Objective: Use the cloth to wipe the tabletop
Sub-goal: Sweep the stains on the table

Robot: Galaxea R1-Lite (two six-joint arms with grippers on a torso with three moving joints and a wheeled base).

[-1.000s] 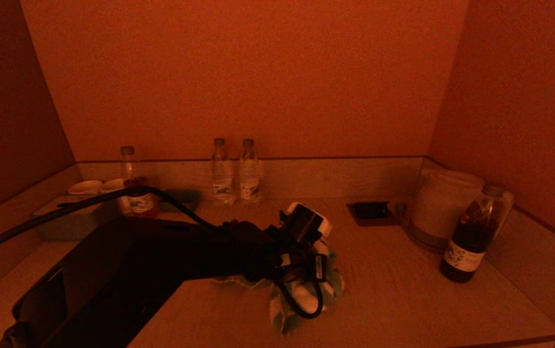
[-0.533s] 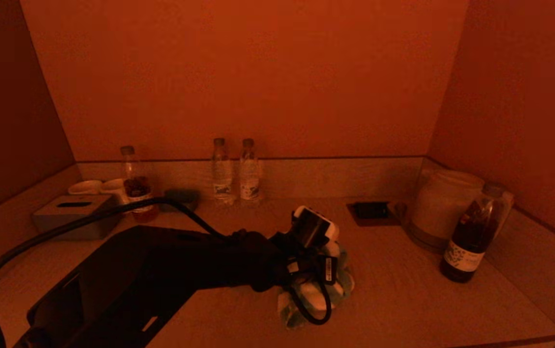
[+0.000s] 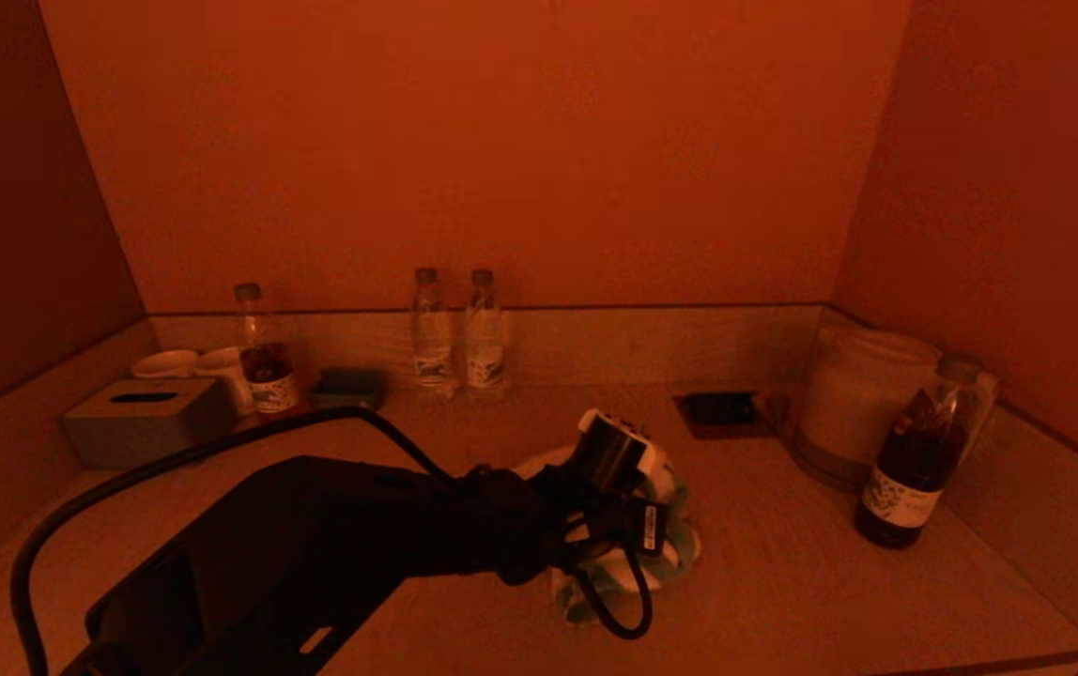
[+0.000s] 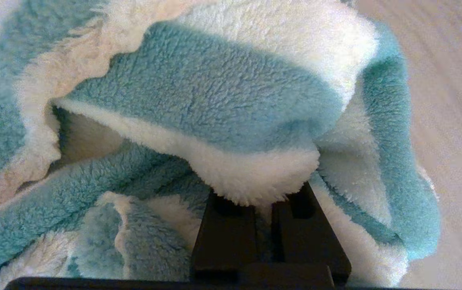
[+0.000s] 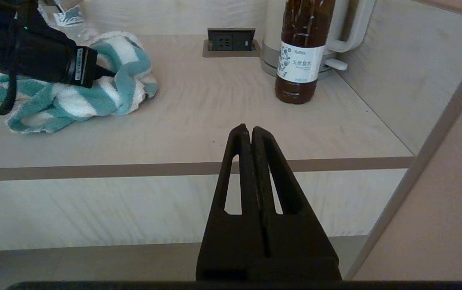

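A fluffy cloth with teal and white stripes (image 3: 680,540) lies bunched on the pale wooden tabletop (image 3: 783,582), near its middle. It also shows in the left wrist view (image 4: 199,88) and the right wrist view (image 5: 106,92). My left gripper (image 4: 264,197) is shut on a fold of the cloth and presses it on the table; in the head view its fingers are hidden under the wrist. My right gripper (image 5: 250,129) is shut and empty, parked below and in front of the table's front edge.
A dark drink bottle (image 3: 915,465) and a white kettle (image 3: 854,404) stand at the right. A socket plate (image 3: 717,410) is set in the table. Two water bottles (image 3: 456,330) stand at the back wall. A tissue box (image 3: 140,418), cups and another bottle are at the left.
My left arm has dragged the cloth to the right and slightly farther back across the table. The cloth is more bunched under the wrist. The right arm has not moved.
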